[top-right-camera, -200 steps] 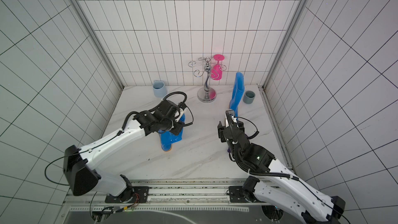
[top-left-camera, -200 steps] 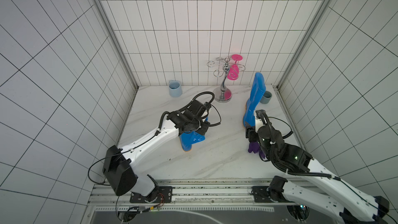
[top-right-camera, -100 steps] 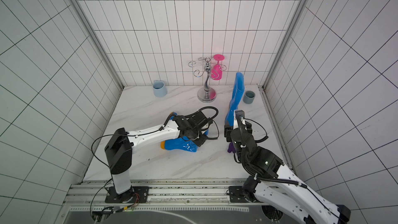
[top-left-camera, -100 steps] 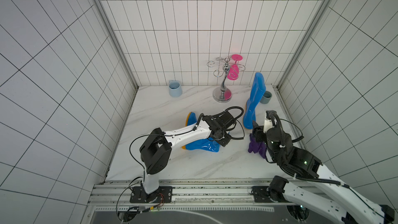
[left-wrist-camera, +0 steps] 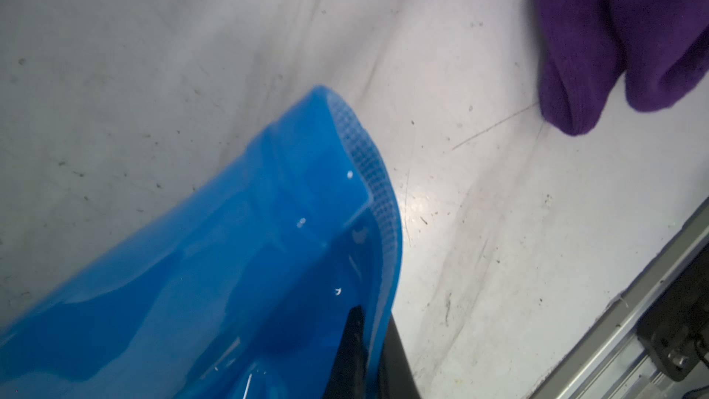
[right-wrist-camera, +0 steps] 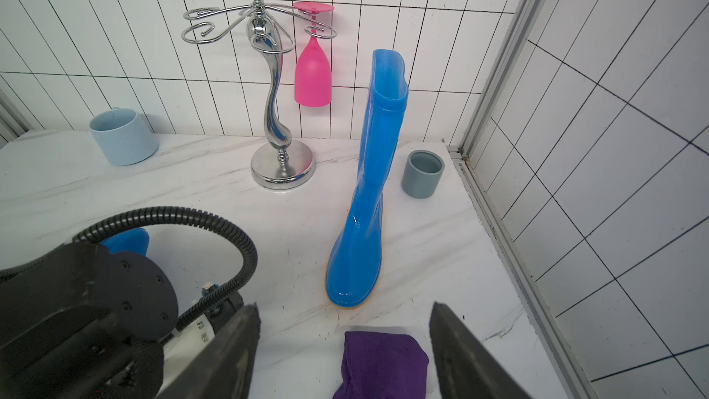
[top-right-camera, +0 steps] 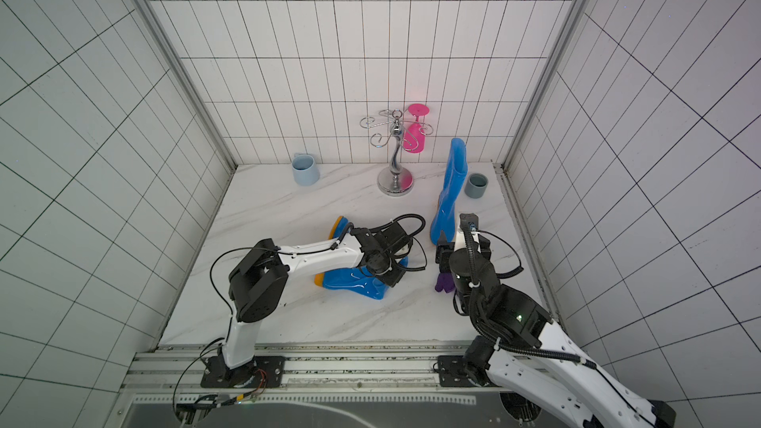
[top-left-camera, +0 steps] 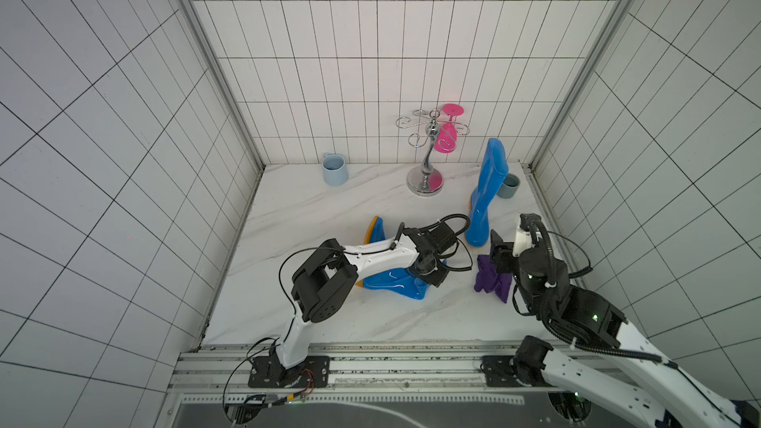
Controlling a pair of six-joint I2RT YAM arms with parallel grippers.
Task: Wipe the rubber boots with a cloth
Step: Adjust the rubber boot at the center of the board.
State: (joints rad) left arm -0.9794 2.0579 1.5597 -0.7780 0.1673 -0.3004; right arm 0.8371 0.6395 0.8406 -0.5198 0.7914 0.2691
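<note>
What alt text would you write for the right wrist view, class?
Open right gripper above a purple cloth on a marble table, facing an upright blue rubber boot; behind: blue mug, chrome rack with pink glass, grey cup.

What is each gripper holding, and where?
The left gripper pinches the lying boot by its top rim; right gripper hangs open over the cloth, holding nothing.

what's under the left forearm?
A blue boot lying on its side on the counter; its orange sole sticks out toward the back wall. The forearm covers the boot's middle in both top views, so that stretch is unseen.
</note>
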